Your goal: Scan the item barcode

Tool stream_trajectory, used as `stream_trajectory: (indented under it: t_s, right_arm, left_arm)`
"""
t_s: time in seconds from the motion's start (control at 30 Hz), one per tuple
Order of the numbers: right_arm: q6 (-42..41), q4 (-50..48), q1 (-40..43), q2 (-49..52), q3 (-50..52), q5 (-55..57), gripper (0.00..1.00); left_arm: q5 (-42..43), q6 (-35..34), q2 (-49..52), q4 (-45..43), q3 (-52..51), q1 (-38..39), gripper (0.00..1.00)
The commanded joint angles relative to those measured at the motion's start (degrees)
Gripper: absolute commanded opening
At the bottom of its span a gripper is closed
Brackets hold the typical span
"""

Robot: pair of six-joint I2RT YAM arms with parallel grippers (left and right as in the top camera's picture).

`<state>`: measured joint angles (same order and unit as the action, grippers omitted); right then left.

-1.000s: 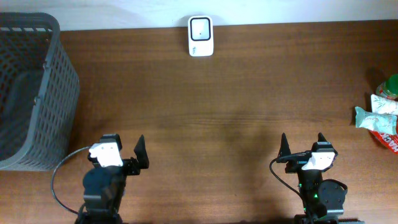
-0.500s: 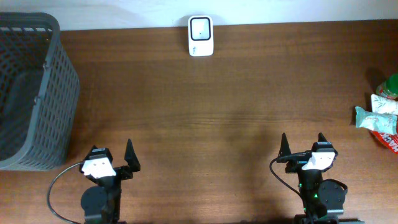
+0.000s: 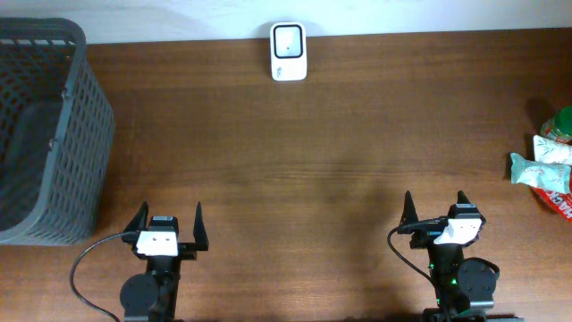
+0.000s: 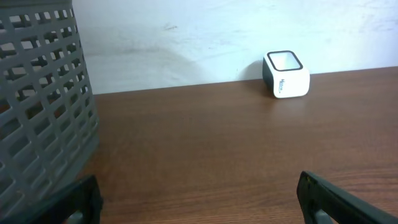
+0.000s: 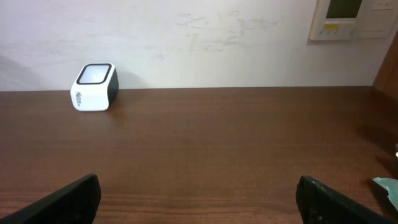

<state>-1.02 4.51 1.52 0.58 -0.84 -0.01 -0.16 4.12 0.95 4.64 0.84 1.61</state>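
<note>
A white barcode scanner [image 3: 289, 52] stands at the table's far edge by the wall, and both wrist views catch it too, scanner [image 4: 286, 74] and scanner [image 5: 94, 86]. Several packaged items [image 3: 542, 166] lie at the right edge, with a green one [image 3: 563, 121] behind them. A corner of one packet [image 5: 387, 183] shows in the right wrist view. My left gripper [image 3: 167, 219] [image 4: 199, 186] is open and empty near the front left. Over at the front right, my right gripper [image 3: 434, 206] [image 5: 199, 185] stands open with nothing between its fingers. Both are far from the items and the scanner.
A tall grey mesh basket [image 3: 45, 134] fills the left end of the table and is close on the left in the left wrist view, basket [image 4: 37, 106]. A wall panel [image 5: 351, 18] hangs at the upper right behind the table.
My left gripper has swung round from a slanted pose and now points straight toward the far edge. The right arm has not moved.
</note>
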Motion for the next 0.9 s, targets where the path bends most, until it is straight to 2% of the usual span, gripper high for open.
stream_trajectory:
  t_s: [0.0,0.87]
  right_arm:
    - [0.4,0.2,0.4,-0.4,0.5,0.3,0.99]
    - [0.4,0.2,0.4,-0.4,0.5,0.3,0.98]
  left_arm:
    - [0.4,-6.3,-0.7,0.2,-0.3,-1.3,0.99]
    - [0.2,-7.8,-0.7,0.1,-0.3,-2.3,0.99]
